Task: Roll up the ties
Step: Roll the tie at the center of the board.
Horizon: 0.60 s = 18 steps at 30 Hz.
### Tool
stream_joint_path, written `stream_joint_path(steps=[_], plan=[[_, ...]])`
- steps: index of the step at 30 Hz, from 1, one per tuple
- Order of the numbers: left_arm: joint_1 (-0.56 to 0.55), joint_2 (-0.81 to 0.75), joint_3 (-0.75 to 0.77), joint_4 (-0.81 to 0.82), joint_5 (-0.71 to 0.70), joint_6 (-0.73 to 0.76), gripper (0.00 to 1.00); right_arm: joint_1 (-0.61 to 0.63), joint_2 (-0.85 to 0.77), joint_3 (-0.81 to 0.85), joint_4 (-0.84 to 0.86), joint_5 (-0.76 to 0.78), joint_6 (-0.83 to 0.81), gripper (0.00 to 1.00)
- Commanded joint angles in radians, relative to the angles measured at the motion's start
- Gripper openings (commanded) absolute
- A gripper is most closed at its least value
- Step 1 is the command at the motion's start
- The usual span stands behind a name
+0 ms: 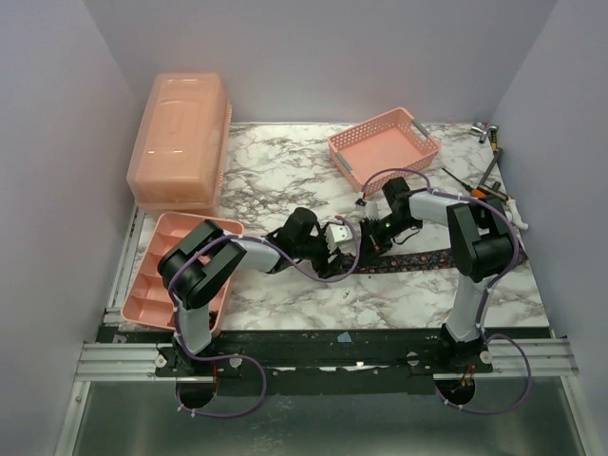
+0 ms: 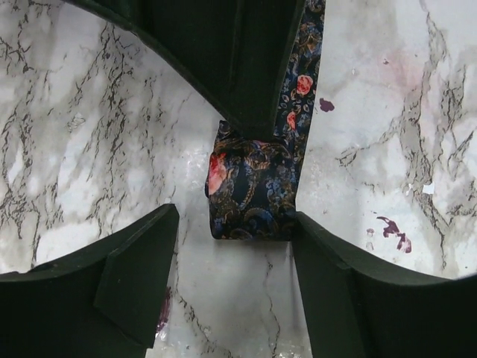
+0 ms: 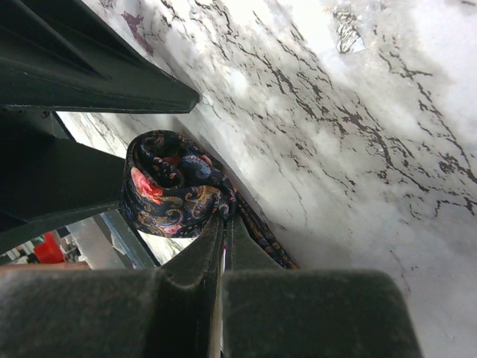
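Note:
One tie (image 1: 418, 258) lies as a dark patterned strip across the marble table (image 1: 275, 171), running right from where the two grippers meet. Its left end is rolled into a small coil (image 2: 253, 186), also seen in the right wrist view (image 3: 171, 190). My right gripper (image 3: 226, 224) is shut on the coil's edge, with the strip trailing beside its fingers. In the top view it sits at the centre (image 1: 375, 233). My left gripper (image 2: 235, 224) is open, its two fingers either side of the coil's near end, the right finger (image 2: 335, 291) touching it. It faces the right gripper in the top view (image 1: 337, 242).
A pink mesh basket (image 1: 385, 142) stands at the back right. A lidded pink box (image 1: 180, 142) is at the back left. A pink divided tray (image 1: 176, 266) lies at the left. Hand tools (image 1: 489, 180) lie along the right edge.

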Motion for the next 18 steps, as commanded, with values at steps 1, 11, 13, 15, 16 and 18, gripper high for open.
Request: stream_joint_path(steps=[1, 11, 13, 15, 16, 18], plan=[[-0.009, 0.014, 0.028, 0.018, 0.095, 0.011, 0.61, 0.006, -0.024, -0.036, 0.022, 0.089, -0.048, 0.01], [-0.037, 0.004, 0.009, -0.008, 0.024, 0.090, 0.44, 0.006, -0.117, 0.041, -0.080, -0.003, -0.023, 0.01], [-0.037, 0.004, 0.001, -0.015, 0.018, 0.108, 0.45, 0.006, -0.135, 0.038, -0.113, -0.001, -0.030, 0.01], [-0.037, 0.004, -0.003, -0.021, 0.016, 0.114, 0.47, 0.006, -0.135, 0.025, -0.136, 0.006, -0.042, 0.01], [-0.038, 0.002, -0.005, -0.021, 0.014, 0.114, 0.47, 0.006, -0.130, 0.018, -0.143, 0.009, -0.046, 0.01], [-0.038, -0.002, -0.011, -0.020, 0.011, 0.115, 0.48, 0.006, -0.119, -0.004, -0.135, 0.019, -0.045, 0.01]])
